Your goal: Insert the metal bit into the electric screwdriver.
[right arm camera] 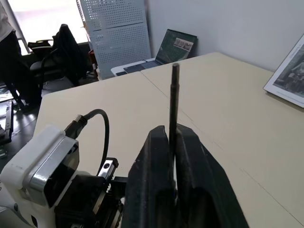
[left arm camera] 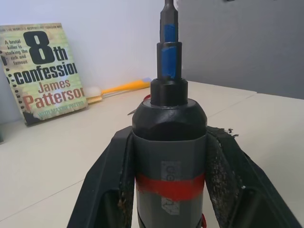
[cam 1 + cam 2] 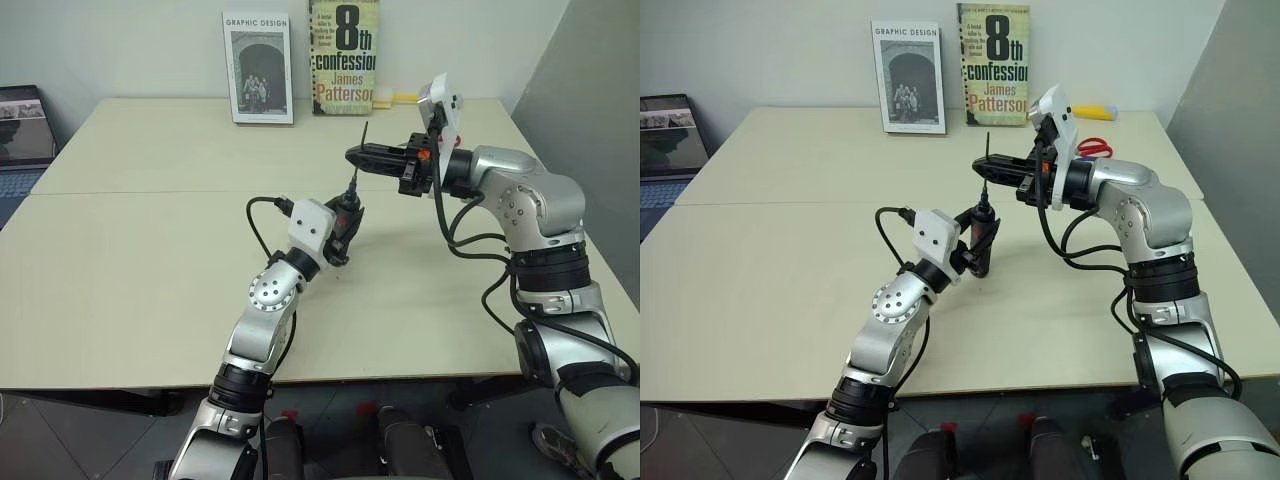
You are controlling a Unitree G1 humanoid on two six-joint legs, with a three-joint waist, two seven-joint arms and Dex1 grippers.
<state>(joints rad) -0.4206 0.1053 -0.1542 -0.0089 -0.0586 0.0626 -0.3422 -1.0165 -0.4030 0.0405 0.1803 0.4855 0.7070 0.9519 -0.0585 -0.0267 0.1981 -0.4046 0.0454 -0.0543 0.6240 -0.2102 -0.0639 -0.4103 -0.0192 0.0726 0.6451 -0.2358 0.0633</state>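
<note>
Left arm: reaches forward over the table, wrist tilted slightly upward.
Left gripper (image 3: pixel 345 222): fingers (image 2: pixel 102 185) clamped on either side of the electric screwdriver (image 2: pixel 169 156), its tip rising past the fingertips.
Right arm: raised, wrist bent inward.
Right gripper (image 3: pixel 357 155): points left, level; fingers (image 1: pixel 154 183) pinched on the metal bit (image 1: pixel 174 102), which stands upright between them.

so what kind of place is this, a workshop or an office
Probably an office or lab room. Pale tables are pushed together, two books stand against the plain wall, an open laptop sits on a side desk, and office chairs stand near a pegboard panel.
</note>
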